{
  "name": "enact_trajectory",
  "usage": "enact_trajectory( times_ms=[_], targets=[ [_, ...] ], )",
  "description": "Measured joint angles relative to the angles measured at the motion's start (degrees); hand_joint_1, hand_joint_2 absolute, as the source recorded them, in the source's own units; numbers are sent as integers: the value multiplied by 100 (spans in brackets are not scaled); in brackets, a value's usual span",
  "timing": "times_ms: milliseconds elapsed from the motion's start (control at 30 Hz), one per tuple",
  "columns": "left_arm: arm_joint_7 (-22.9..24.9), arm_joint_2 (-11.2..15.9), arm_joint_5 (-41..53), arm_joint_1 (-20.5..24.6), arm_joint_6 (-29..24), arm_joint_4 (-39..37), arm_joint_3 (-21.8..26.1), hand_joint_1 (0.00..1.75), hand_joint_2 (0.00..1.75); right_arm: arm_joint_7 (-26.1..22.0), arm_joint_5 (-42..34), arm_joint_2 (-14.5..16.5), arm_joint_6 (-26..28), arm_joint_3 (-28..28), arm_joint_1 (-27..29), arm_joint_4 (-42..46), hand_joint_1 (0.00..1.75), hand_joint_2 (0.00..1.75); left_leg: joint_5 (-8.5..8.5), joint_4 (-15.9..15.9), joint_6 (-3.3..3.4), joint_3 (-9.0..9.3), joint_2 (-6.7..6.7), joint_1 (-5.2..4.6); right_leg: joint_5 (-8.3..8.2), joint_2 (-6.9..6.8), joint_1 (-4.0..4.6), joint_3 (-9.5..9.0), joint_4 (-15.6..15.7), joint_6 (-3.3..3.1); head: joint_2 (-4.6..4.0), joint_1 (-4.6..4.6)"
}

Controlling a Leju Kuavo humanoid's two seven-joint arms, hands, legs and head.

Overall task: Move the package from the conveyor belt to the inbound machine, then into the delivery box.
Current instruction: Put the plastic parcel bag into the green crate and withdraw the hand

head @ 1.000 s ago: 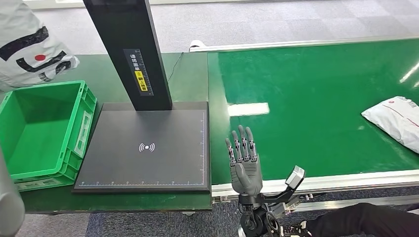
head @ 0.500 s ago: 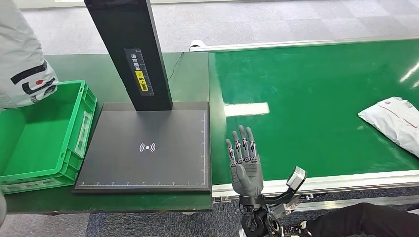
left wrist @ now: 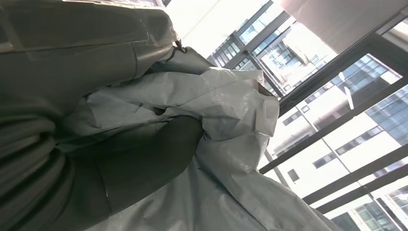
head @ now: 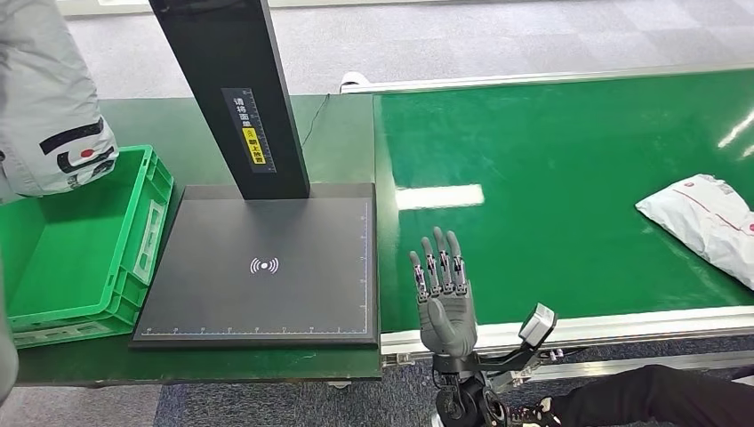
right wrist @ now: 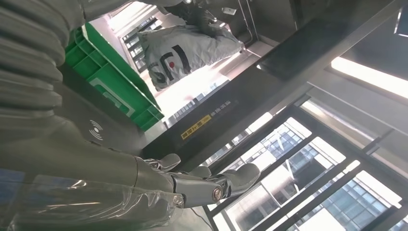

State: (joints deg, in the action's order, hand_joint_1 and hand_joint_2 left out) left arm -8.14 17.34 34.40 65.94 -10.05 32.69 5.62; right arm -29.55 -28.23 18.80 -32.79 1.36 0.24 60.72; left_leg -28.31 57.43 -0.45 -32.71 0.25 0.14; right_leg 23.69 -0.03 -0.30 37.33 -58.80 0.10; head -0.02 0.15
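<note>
A grey package (head: pixel 52 116) with black and red print hangs above the far left side of the green delivery box (head: pixel 133 240). My left hand (left wrist: pixel 110 178) grips it, with the thumb pressed into the crumpled plastic (left wrist: pixel 231 110). The right wrist view looks across at this package (right wrist: pixel 187 50) over the box (right wrist: pixel 110 79). My right hand (head: pixel 442 294) is held up open, fingers straight and apart, over the near edge of the green conveyor belt (head: pixel 569 151). It holds nothing (right wrist: pixel 192 185). The black inbound machine plate (head: pixel 258 294) lies bare between box and belt.
A second white package (head: pixel 702 222) lies on the belt at the far right. The machine's tall black post (head: pixel 227 89) rises behind the plate. A dark sleeve or leg (head: pixel 658 396) shows below the belt's front rail at the lower right.
The held package has swung left and hangs more upright over the box. The white package on the belt has drifted a little to the left. My right hand has barely moved.
</note>
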Motion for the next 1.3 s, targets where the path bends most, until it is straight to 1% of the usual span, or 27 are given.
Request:
enact_trajectory(
  times_ms=[167, 367, 500, 567, 667, 700, 800, 833, 1033, 1200, 1233, 1300],
  targets=[
    [78, 14, 188, 33, -20, -187, -3, 168, 175, -14, 7, 0, -4, -27, 10, 0, 0, 175, 0, 0, 0, -2, 0, 0, 0, 0, 0, 0, 0, 0, 0, 0],
    [-48, 76, 259, -53, -43, -383, 92, 166, 175, -28, 1, 0, -7, -65, 20, 0, 0, 175, 0, -1, 0, -3, -1, 0, 0, 0, 0, 0, 0, 0, 1, -1],
    [-65, 98, 293, -104, -41, -469, 136, 170, 175, -28, 1, 0, -8, -80, 30, 0, 0, 175, 0, -1, 0, -4, -1, 1, 0, -1, 0, 0, 0, 0, 0, 0],
    [-36, 104, 343, -108, -32, -500, 155, 171, 175, -28, 2, 0, -8, -81, 35, 0, 0, 175, 0, 0, 0, -4, -1, 1, 0, -1, 0, 0, 0, 0, 0, -1],
    [133, 103, 510, -107, -17, -563, 205, 170, 175, -27, 14, 0, -8, -83, 45, 9, 0, 175, 0, 0, 0, -4, -1, 0, 0, -1, 0, 1, 0, 0, 1, -1],
    [200, 101, 569, -107, -16, -594, 226, 163, 175, -26, 20, 0, -8, -83, 47, 14, 0, 175, 0, 0, 0, -4, -1, 0, 0, -1, 0, 1, 1, 0, 1, 0],
    [316, 96, 674, -112, -16, -689, 285, 35, 175, -20, 37, 1, -8, -83, 48, 26, 0, 175, 0, 0, 0, -4, -1, 0, 0, -1, 0, 1, 1, 0, 1, 0],
    [330, 96, 689, -117, -16, -719, 310, 0, 175, -18, 42, 1, -8, -83, 48, 30, 0, 175, 0, 0, 0, -4, -1, 0, 0, -1, 0, 1, 0, 0, 1, 0],
    [266, 97, 735, -206, 22, -843, 556, 0, 175, 23, 54, 3, -8, -91, 42, 48, 0, 175, 0, 0, 0, -4, -1, 1, 0, -1, 0, 1, 0, 0, 1, 0],
    [195, 98, 759, -161, -40, -832, 758, 0, 175, 51, 39, 23, -8, -96, 17, 48, 0, 175, 0, 0, 0, -3, -1, 0, 0, -1, 0, 0, 0, 0, 0, 0],
    [106, 97, 690, -153, -130, -804, 811, 0, 175, 62, 32, 29, -6, -97, 10, 48, 0, 175, 0, 0, 0, -3, -1, 0, 0, 0, 0, 0, -1, 0, 0, 0],
    [-240, 92, 414, -141, -426, -693, 975, 0, 175, 82, 22, 40, 1, -98, 1, 48, 0, 175, 0, 0, 0, -3, 3, 1, 0, 2, 0, 0, -1, -1, 1, -1]
  ],
)
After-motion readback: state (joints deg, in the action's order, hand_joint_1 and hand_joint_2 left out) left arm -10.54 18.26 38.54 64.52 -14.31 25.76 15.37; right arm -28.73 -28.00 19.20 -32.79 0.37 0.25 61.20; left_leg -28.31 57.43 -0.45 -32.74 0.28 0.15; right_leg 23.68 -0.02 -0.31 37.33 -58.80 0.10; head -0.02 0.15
